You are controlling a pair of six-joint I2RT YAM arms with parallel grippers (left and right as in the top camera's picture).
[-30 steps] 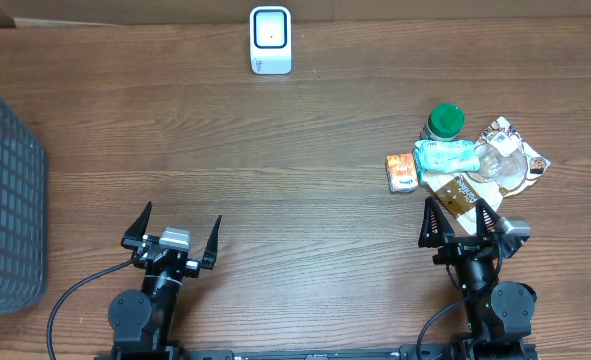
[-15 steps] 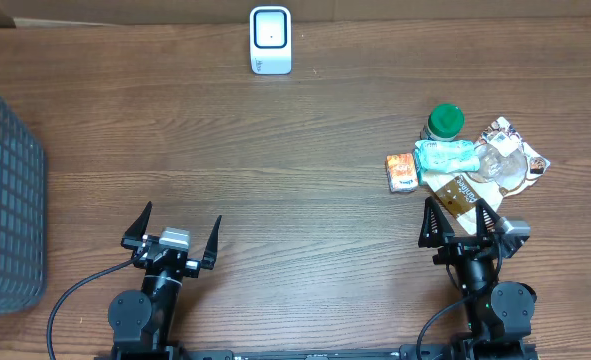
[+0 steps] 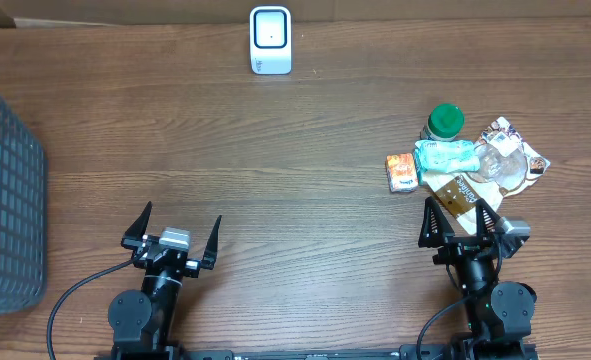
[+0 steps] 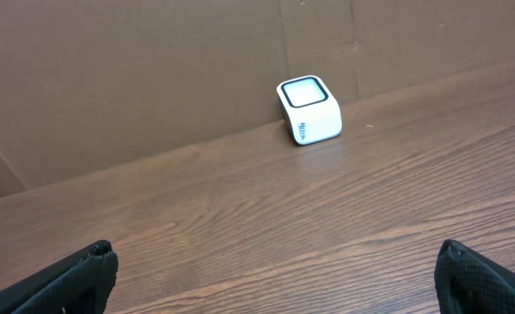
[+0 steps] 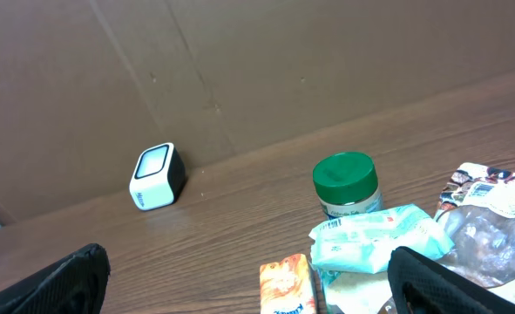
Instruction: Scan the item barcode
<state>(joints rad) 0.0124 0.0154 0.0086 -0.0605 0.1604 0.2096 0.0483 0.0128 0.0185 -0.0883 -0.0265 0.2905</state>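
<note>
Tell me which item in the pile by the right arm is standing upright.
The green-lidded jar, farthest back of them. It alone stands upright, lid on top; the orange box, the teal pack and the crinkled wrappers all lie flat.

White scanner (image 4: 309,111) on wood table (image 4: 266,227) nr cardboard wall (image 4: 152,61), end effector (image 4: 279,275) tips wide apart
</note>
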